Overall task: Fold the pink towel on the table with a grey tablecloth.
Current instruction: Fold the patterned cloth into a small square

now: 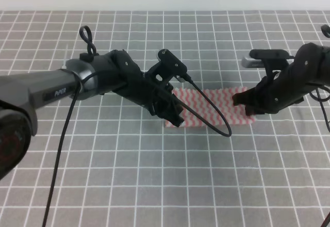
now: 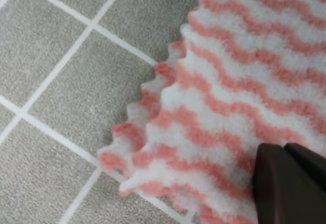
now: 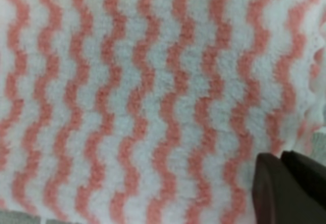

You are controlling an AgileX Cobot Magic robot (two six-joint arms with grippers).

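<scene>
pink towel (image 1: 214,108) flat on the table with a grey tablecloth (image 1: 154,175), left gripper (image 1: 174,114) low on the towel's left end, right gripper (image 1: 246,104) on its right end, can't tell if either is pinching

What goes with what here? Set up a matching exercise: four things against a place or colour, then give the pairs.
1. left gripper
2. right gripper
3. towel
4. tablecloth

a. at the towel's right end
b. grey with a white grid
c. at the towel's left end
d. pink-and-white wavy stripes

Pairs: 1-c, 2-a, 3-d, 4-b
</scene>
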